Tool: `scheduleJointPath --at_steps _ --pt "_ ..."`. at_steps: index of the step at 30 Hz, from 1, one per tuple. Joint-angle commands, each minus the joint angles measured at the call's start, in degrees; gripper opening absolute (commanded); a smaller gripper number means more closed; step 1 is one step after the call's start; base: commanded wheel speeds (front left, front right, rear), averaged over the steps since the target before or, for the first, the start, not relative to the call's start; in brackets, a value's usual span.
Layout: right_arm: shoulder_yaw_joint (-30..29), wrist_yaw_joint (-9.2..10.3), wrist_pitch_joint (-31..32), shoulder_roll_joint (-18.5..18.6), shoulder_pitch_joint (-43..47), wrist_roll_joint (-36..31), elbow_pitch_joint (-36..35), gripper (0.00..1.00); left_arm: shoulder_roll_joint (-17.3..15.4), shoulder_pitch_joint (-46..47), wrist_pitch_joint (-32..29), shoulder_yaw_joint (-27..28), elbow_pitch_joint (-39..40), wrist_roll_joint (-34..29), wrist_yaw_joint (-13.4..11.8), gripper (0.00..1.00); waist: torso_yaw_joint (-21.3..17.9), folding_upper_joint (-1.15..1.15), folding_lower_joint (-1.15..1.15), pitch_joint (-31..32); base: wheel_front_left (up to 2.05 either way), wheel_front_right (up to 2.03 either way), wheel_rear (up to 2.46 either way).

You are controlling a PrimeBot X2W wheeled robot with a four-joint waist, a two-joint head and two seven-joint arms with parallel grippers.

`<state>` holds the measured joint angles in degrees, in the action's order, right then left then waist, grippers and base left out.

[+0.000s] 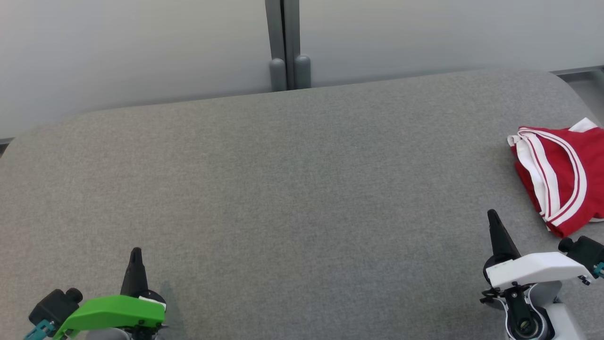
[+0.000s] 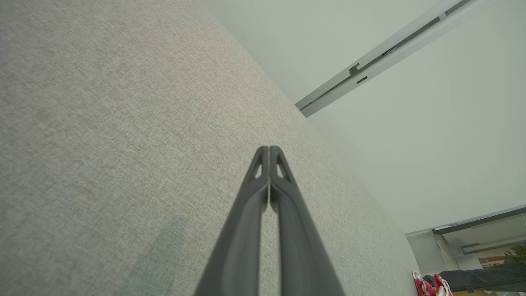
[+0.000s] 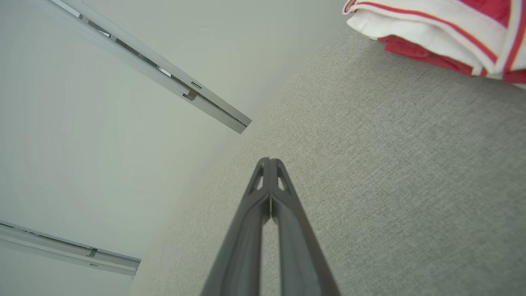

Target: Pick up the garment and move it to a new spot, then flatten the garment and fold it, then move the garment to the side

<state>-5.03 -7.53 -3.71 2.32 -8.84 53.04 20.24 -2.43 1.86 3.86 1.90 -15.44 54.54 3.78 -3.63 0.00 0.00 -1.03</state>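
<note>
Wide table (image 1: 283,189) lies open; garment (image 1: 561,174) crowds right edge.

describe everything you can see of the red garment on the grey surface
The garment is red, of smooth sporty-looking fabric, with broad white bands edged by thin red stripes. It lies in a compact, layered bundle, roughly folded, on the right side of the grey cloth-covered table, partly cut off by the head view's right edge. Nothing seen touches it but the table; the right gripper, shut, sits nearer the robot, apart from it.
</note>
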Motion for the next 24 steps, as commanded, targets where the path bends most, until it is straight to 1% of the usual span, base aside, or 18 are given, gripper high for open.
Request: scheduleJointPath --at_steps 1,24 --pt "-0.22 0.03 0.41 0.38 -0.17 1.76 -1.08 0.0 -0.37 1.67 -0.41 0.46 0.76 1.78 0.41 0.0 0.07 0.0 0.0 0.02 0.0 0.0 0.0" --pt "-0.8 0.03 4.17 0.51 0.73 15.67 -2.88 0.0 -0.48 2.96 -4.19 2.1 1.67 15.16 1.09 0.0 1.12 0.0 0.0 0.34 0.0 0.0 0.0"
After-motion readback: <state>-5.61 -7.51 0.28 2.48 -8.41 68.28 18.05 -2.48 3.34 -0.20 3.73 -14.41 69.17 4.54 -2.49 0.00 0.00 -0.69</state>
